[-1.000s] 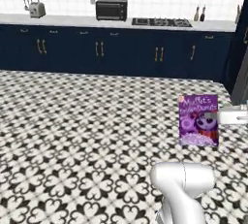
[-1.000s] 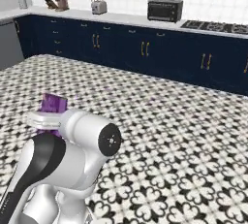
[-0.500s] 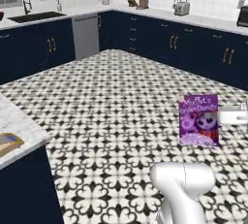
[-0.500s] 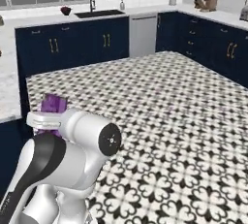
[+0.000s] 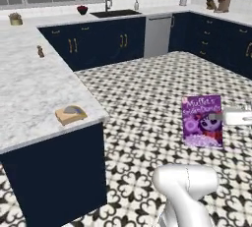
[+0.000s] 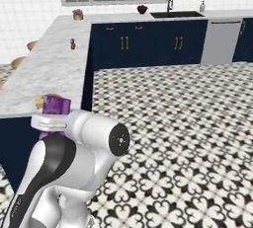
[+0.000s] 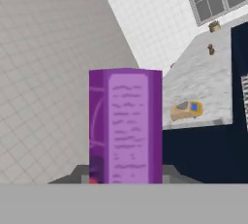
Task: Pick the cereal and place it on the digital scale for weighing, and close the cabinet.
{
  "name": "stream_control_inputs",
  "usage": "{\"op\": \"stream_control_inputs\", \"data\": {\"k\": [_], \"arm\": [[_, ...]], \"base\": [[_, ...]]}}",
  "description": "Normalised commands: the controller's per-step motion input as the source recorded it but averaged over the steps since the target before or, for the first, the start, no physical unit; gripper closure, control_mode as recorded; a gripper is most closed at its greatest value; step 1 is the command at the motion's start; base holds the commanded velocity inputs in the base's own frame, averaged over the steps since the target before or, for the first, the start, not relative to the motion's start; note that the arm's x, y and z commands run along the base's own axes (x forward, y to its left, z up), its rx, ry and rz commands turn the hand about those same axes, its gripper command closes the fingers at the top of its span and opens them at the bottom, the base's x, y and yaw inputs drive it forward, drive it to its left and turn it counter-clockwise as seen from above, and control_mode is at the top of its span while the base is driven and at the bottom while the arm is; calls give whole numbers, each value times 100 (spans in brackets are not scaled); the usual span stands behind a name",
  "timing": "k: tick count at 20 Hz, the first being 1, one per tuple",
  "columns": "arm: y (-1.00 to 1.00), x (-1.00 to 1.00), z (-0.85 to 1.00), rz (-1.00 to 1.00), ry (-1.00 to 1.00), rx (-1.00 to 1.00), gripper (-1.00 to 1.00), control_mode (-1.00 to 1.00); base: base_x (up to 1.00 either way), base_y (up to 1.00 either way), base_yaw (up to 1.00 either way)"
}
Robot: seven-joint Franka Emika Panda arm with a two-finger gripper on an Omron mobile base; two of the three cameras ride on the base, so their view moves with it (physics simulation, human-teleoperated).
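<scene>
My gripper [image 5: 228, 118] is shut on the cereal [image 5: 202, 121], a flat purple box with pink lettering and a cartoon face, held upright above the patterned floor. In the hand view the cereal [image 7: 126, 127] stands between the finger tips, its narrow side towards the camera. The right base view shows the cereal's [image 6: 56, 105] top edge behind the white arm. The digital scale [image 5: 71, 114], a small tan slab, lies near the corner of the marble counter [image 5: 29, 88], left of the box and apart from it. The digital scale [image 7: 186, 109] also appears beyond the box. No open cabinet is in view.
The marble counter runs back to a sink with a faucet [image 5: 115, 12] under windows. A small figurine [image 5: 40, 51] stands on it. Navy counter cabinets [image 5: 103, 42], a dishwasher [image 5: 157, 34] and a stand mixer [image 5: 224, 2] line the far walls. Patterned floor [image 5: 147, 88] lies between.
The whole scene has swung round as the base turned: the stove wall gave way to the sink corner and the marble counter. The cereal has kept its place in the shut gripper.
</scene>
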Motion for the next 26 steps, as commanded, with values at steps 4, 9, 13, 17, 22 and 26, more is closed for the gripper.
{"op": "stream_control_inputs", "data": {"k": [4, 9, 13, 17, 22, 26], "arm": [[0, 0, 0, 0, 0, 0, 100, 100], [0, 0, 0, 0, 0, 0, 100, 100], [0, 0, 0, 0, 0, 0, 100, 100], [0, 0, 0, 0, 0, 0, 100, 100], [0, 0, 0, 0, 0, 0, 100, 100], [0, 0, 0, 0, 0, 0, 100, 100]], "base": [[3, 98, 8], [7, 92, 9], [61, 22, 9], [83, 0, 14], [49, 1, 30], [5, -13, 35]]}}
